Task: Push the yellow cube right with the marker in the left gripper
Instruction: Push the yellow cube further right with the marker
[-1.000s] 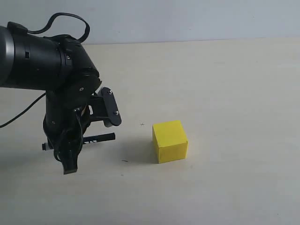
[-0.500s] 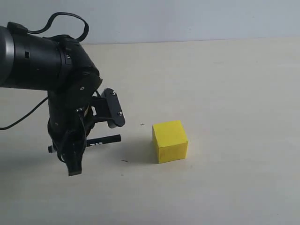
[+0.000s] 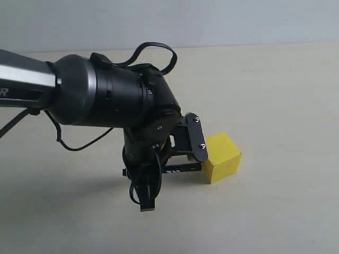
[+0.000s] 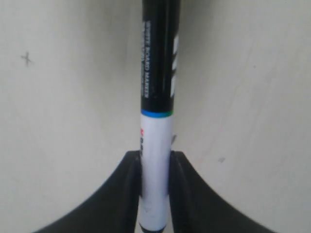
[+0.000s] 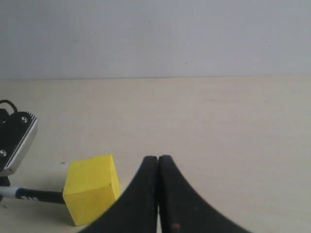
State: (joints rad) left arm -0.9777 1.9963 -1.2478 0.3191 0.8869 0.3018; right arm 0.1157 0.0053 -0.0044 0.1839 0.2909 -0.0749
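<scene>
marker [image 4: 156, 73] touching yellow cube [image 3: 225, 156], open table [image 3: 286, 106] beyond

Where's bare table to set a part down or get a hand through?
Free: the table right of the cube, the strip behind it up to the wall, and the near strip in front of the left tool. Crowded: left of the cube, where the marker meets it under the arm.

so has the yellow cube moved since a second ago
Yes. The yellow cube has slid right along the table, staying about as far from its back edge, and turned slightly, with the marker at its left side.
</scene>
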